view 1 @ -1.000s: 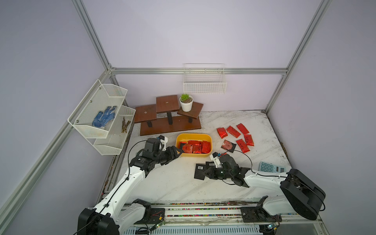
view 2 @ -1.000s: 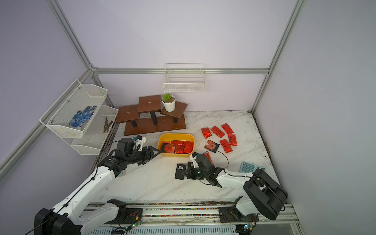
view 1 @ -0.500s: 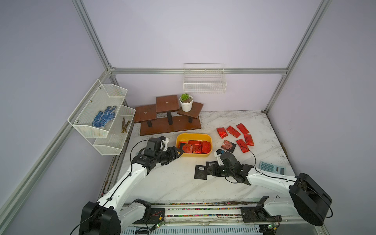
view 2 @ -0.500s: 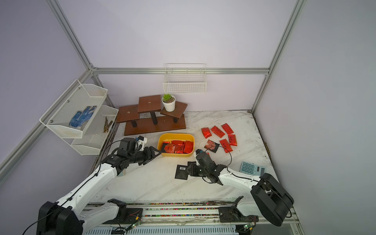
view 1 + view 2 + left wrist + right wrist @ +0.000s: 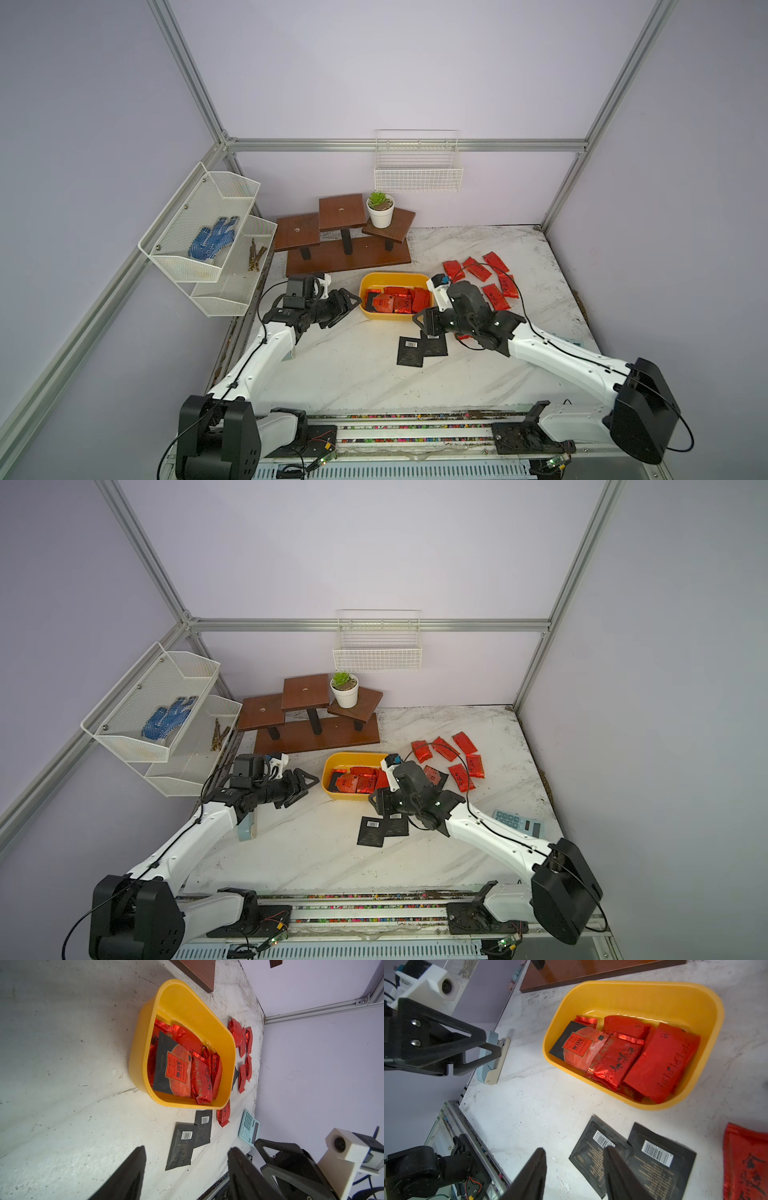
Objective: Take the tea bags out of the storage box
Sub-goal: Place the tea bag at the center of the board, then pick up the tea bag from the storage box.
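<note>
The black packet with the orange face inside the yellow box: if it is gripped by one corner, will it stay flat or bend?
Probably bends slightly: the black packet looks thin and flat, lying among the red foil pouches. Likely light, since no bulge shows. Its glossy face shows glare, so a grip may slip.

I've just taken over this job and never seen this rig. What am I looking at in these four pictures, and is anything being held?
Two white robot arms work on a marble table. Two pictures look down from an overhead camera pair, almost identical; the other two come from a camera on each arm's wrist. The yellow storage box holds several tea bags. More red packets and two black sachets lie on the table outside it, plus a calculator. The left tool and right tool are both open and hold nothing.
</note>
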Motion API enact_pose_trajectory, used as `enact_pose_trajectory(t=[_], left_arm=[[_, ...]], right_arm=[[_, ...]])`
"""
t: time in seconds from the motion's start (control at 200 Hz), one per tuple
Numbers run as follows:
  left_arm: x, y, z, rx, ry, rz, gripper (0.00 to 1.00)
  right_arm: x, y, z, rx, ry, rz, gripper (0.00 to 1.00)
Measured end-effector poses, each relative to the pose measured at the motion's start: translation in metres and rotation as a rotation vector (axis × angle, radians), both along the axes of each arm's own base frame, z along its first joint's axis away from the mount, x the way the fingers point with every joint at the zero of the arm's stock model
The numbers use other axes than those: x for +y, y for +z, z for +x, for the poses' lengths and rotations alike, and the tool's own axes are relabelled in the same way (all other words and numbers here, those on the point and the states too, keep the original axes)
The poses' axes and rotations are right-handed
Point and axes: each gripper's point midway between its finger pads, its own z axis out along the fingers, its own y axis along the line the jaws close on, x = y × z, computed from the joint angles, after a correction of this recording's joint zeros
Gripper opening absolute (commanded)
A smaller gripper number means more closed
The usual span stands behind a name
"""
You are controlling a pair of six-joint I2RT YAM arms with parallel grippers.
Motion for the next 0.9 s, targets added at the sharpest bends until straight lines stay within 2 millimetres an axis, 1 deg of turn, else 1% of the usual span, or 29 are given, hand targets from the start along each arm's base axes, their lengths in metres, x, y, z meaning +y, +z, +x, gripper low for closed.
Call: enact_pose_trajectory(t=[0.07, 0.165, 0.215, 0.295, 0.415, 0.525, 0.655, 0.785, 0.9], left_arm=[[0.002, 0.001, 0.002, -0.003, 0.002, -0.012, 0.66], [0.004, 0.000, 0.003, -0.011, 0.004, -0.024, 0.66], [0.005, -0.003, 0.002, -0.007, 0.004, -0.029, 0.66], [0.005, -0.007, 0.000, -0.001, 0.003, -0.035, 0.66], [0.006, -0.016, -0.004, 0.016, 0.002, -0.042, 0.66], [0.006, -0.019, -0.006, 0.019, 0.000, -0.047, 0.66], [0.005, -0.020, -0.005, 0.015, -0.002, -0.051, 0.66], [0.006, -0.023, -0.003, 0.026, 0.001, -0.053, 0.66], [0.006, -0.025, -0.003, 0.032, 0.000, -0.054, 0.66]], right_arm=[[0.018, 0.001, 0.014, 0.007, 0.043, -0.012, 0.52], [0.042, -0.008, 0.031, 0.033, 0.092, -0.033, 0.53], [0.054, -0.017, 0.040, 0.049, 0.117, -0.043, 0.53], [0.068, -0.032, 0.050, 0.081, 0.148, -0.063, 0.53], [0.083, -0.055, 0.065, 0.119, 0.173, -0.093, 0.54], [0.089, -0.069, 0.077, 0.131, 0.182, -0.121, 0.55], [0.093, -0.077, 0.091, 0.130, 0.185, -0.142, 0.55], [0.091, -0.083, 0.104, 0.125, 0.174, -0.158, 0.57], [0.087, -0.088, 0.110, 0.123, 0.165, -0.181, 0.58]])
